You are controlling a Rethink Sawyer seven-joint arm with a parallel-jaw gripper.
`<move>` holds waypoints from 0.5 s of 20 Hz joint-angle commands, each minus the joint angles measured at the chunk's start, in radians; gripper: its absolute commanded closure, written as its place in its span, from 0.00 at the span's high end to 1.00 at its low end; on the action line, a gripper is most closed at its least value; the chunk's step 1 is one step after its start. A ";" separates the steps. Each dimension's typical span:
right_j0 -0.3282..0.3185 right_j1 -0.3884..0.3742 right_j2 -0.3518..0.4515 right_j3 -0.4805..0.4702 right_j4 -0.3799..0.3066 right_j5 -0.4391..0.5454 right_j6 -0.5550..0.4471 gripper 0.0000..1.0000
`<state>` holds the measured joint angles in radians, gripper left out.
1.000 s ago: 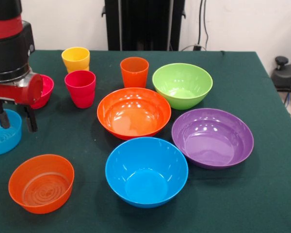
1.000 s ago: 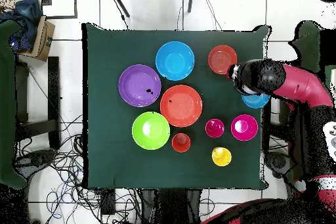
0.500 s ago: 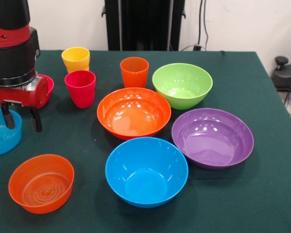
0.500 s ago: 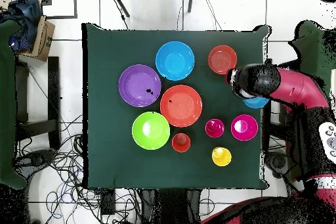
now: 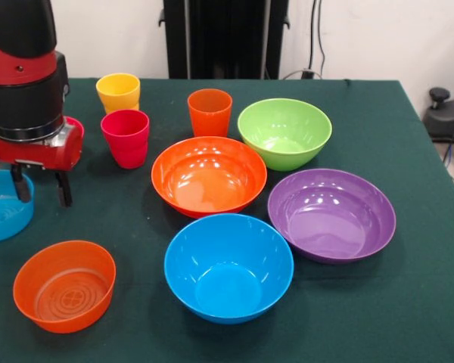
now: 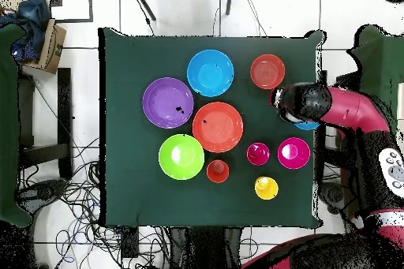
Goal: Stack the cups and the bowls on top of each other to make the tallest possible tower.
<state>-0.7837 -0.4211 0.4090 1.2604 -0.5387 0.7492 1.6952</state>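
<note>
Front view showed no tower built: the large orange bowl (image 5: 209, 175), lime green bowl (image 5: 284, 132), purple bowl (image 5: 331, 214) and blue bowl (image 5: 228, 267) sat apart on the green table (image 5: 408, 302). The yellow cup (image 5: 118, 92), red-pink cup (image 5: 125, 138) and orange cup (image 5: 209, 112) stood upright behind them. The gripper (image 5: 40, 187) hung spread and empty beside the translucent blue bowl (image 5: 3, 208), behind the translucent orange bowl (image 5: 64, 286).

Glossy plastic bowls (image 5: 209, 175); matt cloth table (image 5: 408, 144).
</note>
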 commanded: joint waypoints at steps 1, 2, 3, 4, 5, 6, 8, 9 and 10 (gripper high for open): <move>0.006 0.052 -0.021 0.083 -0.100 -0.077 -0.112 1.00; 0.004 0.055 -0.022 0.083 -0.105 -0.080 -0.112 1.00; 0.003 0.059 -0.024 0.081 -0.110 -0.083 -0.112 1.00; 0.003 0.063 -0.025 0.078 -0.115 -0.087 -0.113 1.00; 0.002 0.067 -0.027 0.076 -0.121 -0.091 -0.114 1.00; 0.001 0.071 -0.029 0.074 -0.126 -0.094 -0.115 1.00; -0.004 0.076 -0.032 0.074 -0.135 -0.100 -0.120 1.00; -0.007 0.078 -0.033 0.075 -0.142 -0.104 -0.124 1.00; -0.009 0.078 -0.032 0.077 -0.145 -0.106 -0.126 1.00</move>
<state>-0.7962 -0.4134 0.3893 1.2885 -0.5962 0.6971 1.6952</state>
